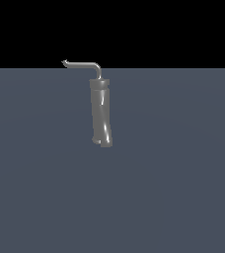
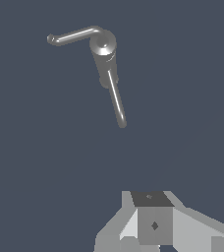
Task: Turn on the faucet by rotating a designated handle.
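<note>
The faucet is a tall glossy dark-grey cylinder standing on the flat grey ground. In the wrist view I look down on the faucet's round top. The handle is a thin light-grey bent rod on top, reaching toward the exterior view's left and ending in a small upturned tip. The wrist view shows the handle and also a second, straight thin rod coming off the body. My gripper shows only as grey blocks at the frame edge, well apart from the faucet. Its fingertips are not clear.
Flat grey ground surrounds the faucet on all sides. A black background lies beyond the horizon. The arm does not appear in the exterior view.
</note>
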